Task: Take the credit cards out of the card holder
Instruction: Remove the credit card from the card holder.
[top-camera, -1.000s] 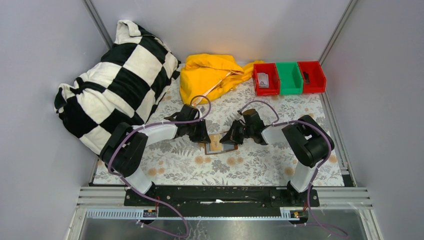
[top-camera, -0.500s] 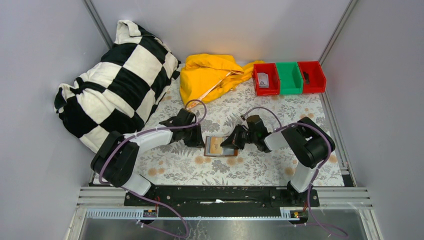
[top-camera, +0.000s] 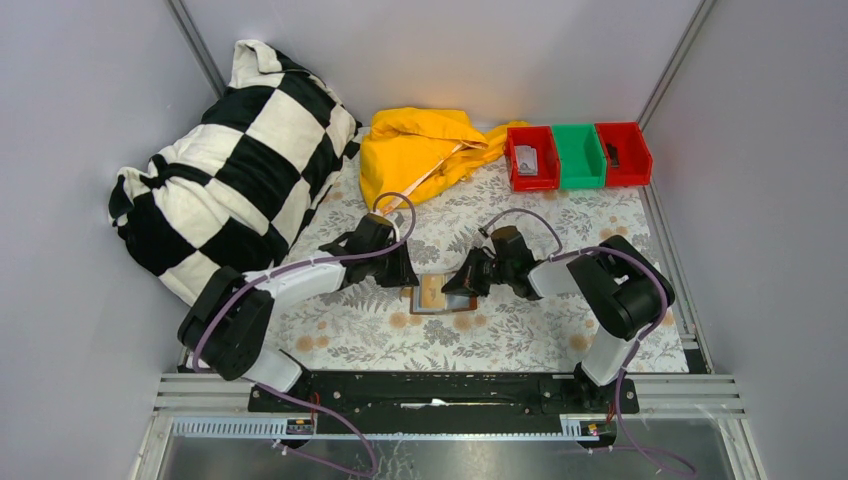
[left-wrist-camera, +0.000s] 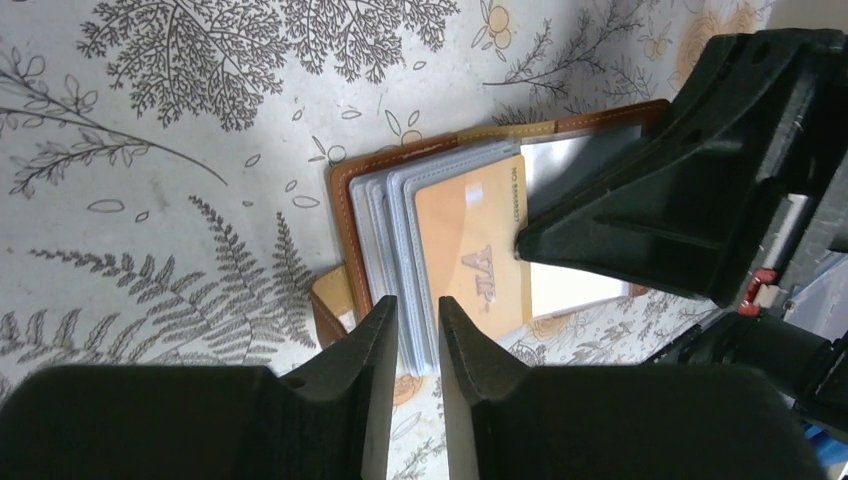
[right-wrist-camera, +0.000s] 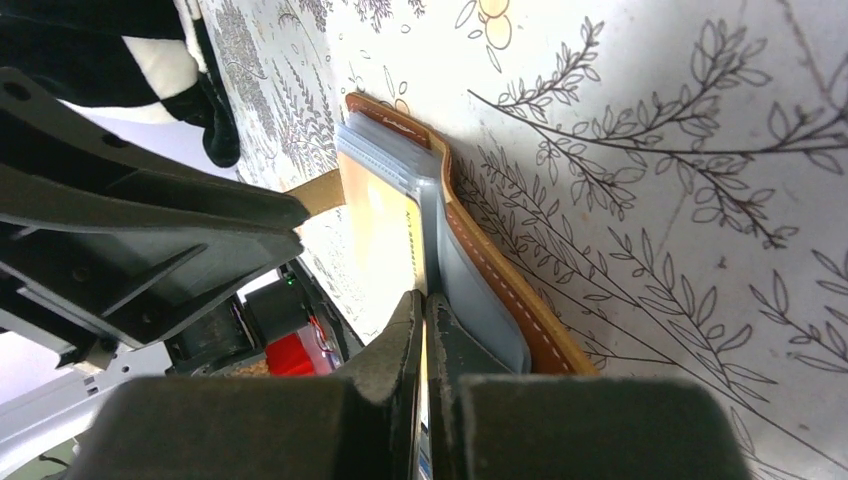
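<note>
The card holder (top-camera: 446, 309) lies open on the floral cloth, brown with grey pockets (left-wrist-camera: 345, 200) (right-wrist-camera: 500, 290). A tan credit card (left-wrist-camera: 470, 250) (top-camera: 432, 291) (right-wrist-camera: 380, 230) sticks partly out of its pockets. My left gripper (left-wrist-camera: 417, 305) (top-camera: 408, 283) is at the holder's left side, jaws narrowly apart and closed over the stack of grey pocket leaves. My right gripper (right-wrist-camera: 422, 300) (top-camera: 455, 285) comes in from the right, shut on the tan card's edge. Its tips (left-wrist-camera: 520, 245) also show in the left wrist view.
A black-and-white checkered pillow (top-camera: 230, 160) fills the back left and a yellow cloth (top-camera: 425, 150) lies behind the grippers. Two red bins (top-camera: 532, 158) (top-camera: 622, 153) flank a green bin (top-camera: 580, 155) at the back right, by the wall.
The left gripper pulled slightly left half a second ago and is now back over the holder's left side. The holder shifted a little. The right gripper stayed on the card.
</note>
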